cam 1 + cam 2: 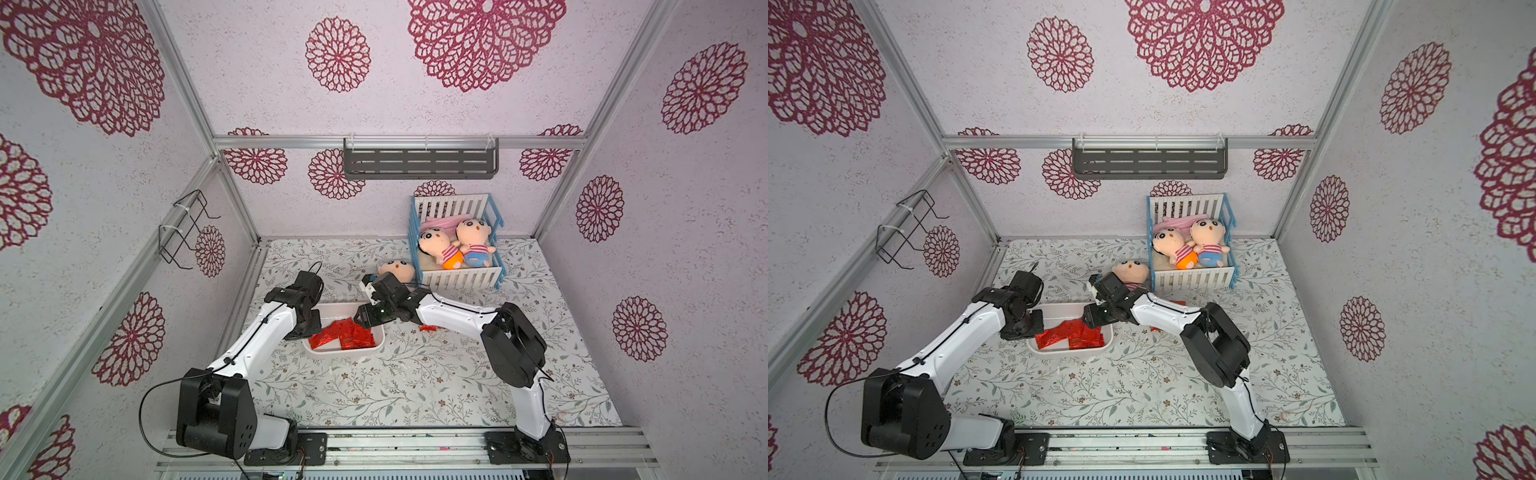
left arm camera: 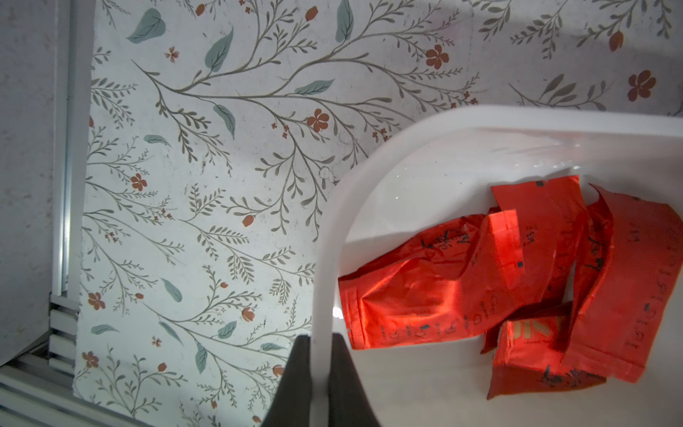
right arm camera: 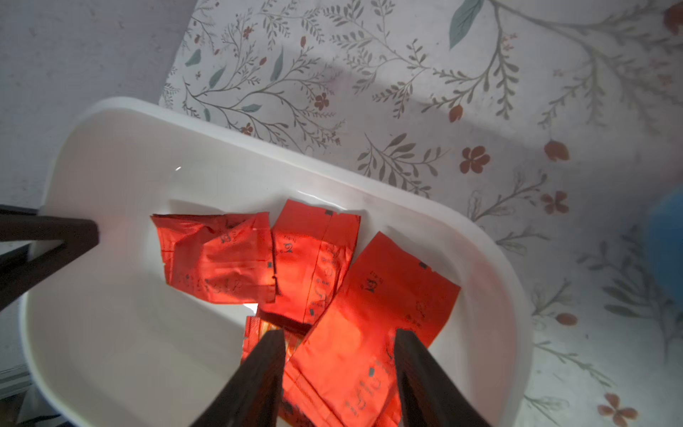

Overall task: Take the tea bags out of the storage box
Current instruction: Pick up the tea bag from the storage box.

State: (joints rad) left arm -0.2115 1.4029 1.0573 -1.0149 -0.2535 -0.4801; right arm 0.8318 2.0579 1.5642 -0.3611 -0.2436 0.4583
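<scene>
— Right wrist view: how far along?
— Several tea bags (image 3: pixel 314 266) remain in the storage box (image 3: pixel 369 192); one tea bag (image 1: pixel 428 328) lies right of it. Right gripper (image 3: pixel 338 369) gapes over them; left gripper (image 2: pixel 320 338) clamps the rim.

The left end effector (image 2: pixel 320 340) obstructs one storage box (image 1: pixel 336 355) rim.

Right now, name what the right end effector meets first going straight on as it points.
The right end effector, jaws open, would probably meet the nearest red tea bag in the storage box first; the gap is unclear.
</scene>
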